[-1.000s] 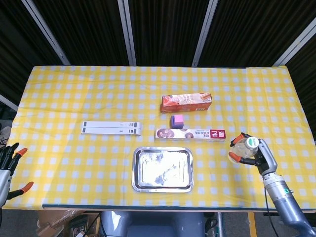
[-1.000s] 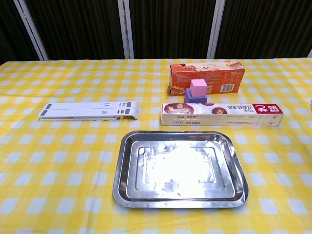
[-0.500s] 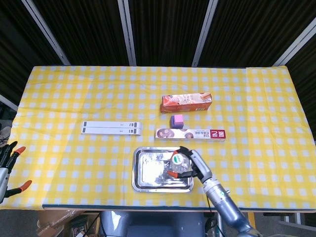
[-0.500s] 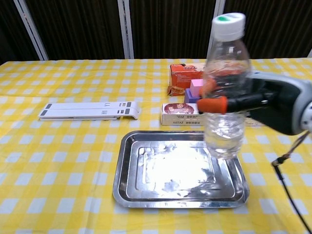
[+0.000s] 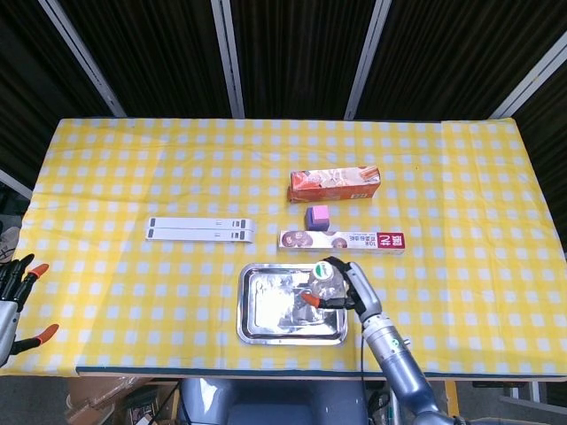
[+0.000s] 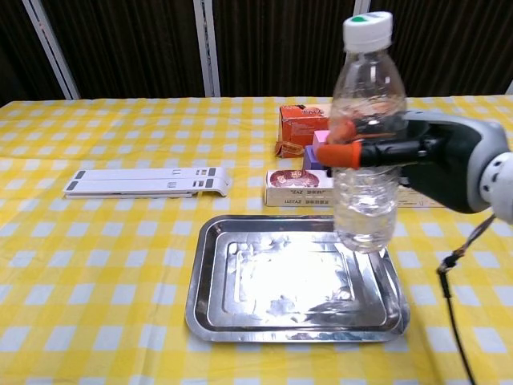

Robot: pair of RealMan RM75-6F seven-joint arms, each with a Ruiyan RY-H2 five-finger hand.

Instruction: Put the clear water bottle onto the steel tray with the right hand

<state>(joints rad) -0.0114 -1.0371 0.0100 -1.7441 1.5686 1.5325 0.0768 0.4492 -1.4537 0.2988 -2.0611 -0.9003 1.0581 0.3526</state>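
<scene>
Almost done, but not quite. The right hand (image 6: 437, 160) has its fingers (image 6: 353, 152) wrapped tight around the middle of the clear water bottle (image 6: 367, 136), holding it upright. Below the fingers, the bottle's bottom hangs over the right side of the steel tray (image 6: 240, 321). It looks like it is not resting on the tray yet. What is left, I think, is to lower it, set it down and let go.

The chest view shows the bottle from the side, with its white cap above the fingers. It does not show the left hand (image 5: 13, 297) at all. The head view looks down from the top and shows that hand far off at the table's edge, fingers apart and holding nothing.
</scene>
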